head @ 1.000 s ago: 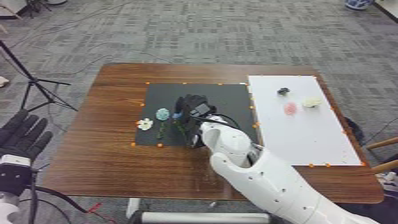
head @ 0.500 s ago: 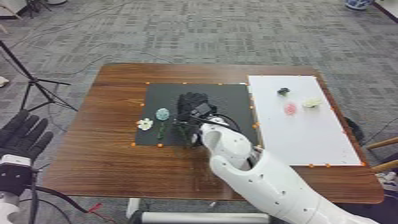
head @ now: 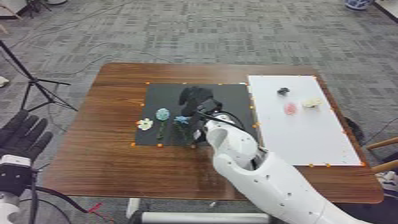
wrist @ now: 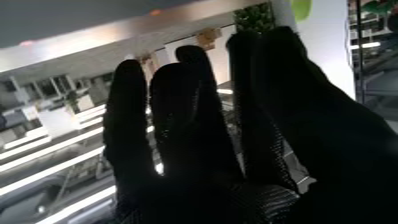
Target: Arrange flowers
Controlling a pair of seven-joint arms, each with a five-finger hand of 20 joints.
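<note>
My right hand (head: 197,102) is over the black mat (head: 169,92), beside a blue flower (head: 181,120) that lies on it. In the right wrist view the right hand (wrist: 191,120) has its fingers extended. Left of the blue flower are a pale blue flower (head: 163,114) on a green stem and a white flower (head: 145,124). On the white board (head: 302,140) lie a pink flower (head: 290,108), a cream flower (head: 311,102) and a small dark flower (head: 282,91). My left hand (head: 22,135) rests open at the far left, off the table.
The brown table (head: 107,165) extends around the mat and board. Small orange markers (head: 161,145) line their edges. A black tripod (head: 34,80) stands on the floor at the left, and a chair (head: 384,144) is at the right.
My right hand has risen a little, and the blue flower it covered half a second ago is in view. The left hand has stayed still.
</note>
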